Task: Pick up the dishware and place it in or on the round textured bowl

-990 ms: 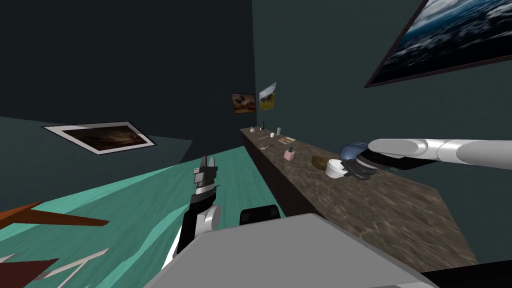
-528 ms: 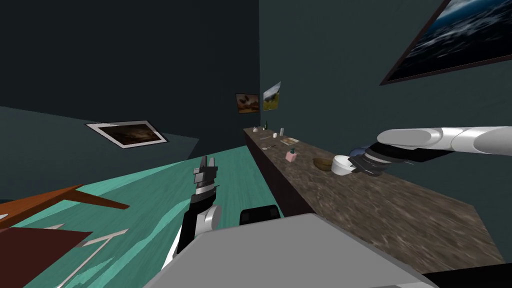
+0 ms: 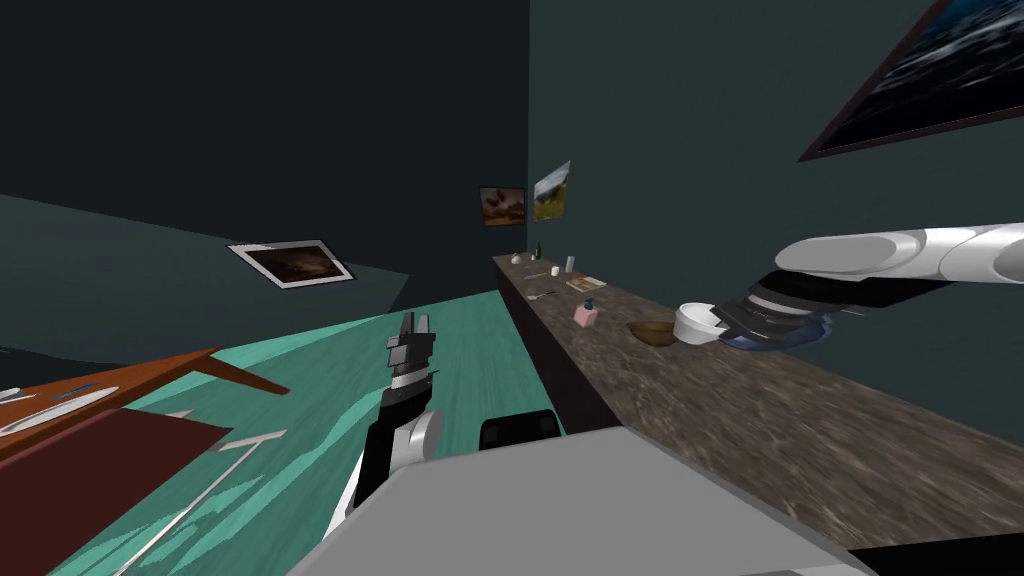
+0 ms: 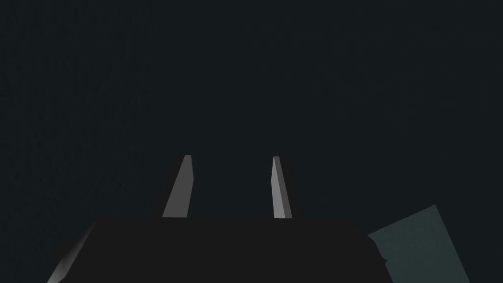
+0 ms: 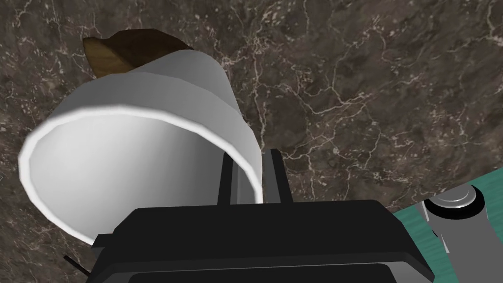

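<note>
Now, right pincer (image 5: pixel 249 167): I have it clamped on the wall of the white cup (image 5: pixel 137 147), one finger inside the rim and one outside.
Cup: its open mouth faces my hand's camera, above the dark stone counter (image 5: pixel 368 98).
Brown bowl (image 5: pixel 123 49): round and rough, just past the cup and partly hidden behind it.
Blue dish (image 3: pixel 795 340): on the counter, under my right wrist.
Pink bottle (image 3: pixel 586 315): further along the counter.
Left pincer (image 4: pixel 231 162): fingers apart, holding nothing, facing the dark wall.
</note>
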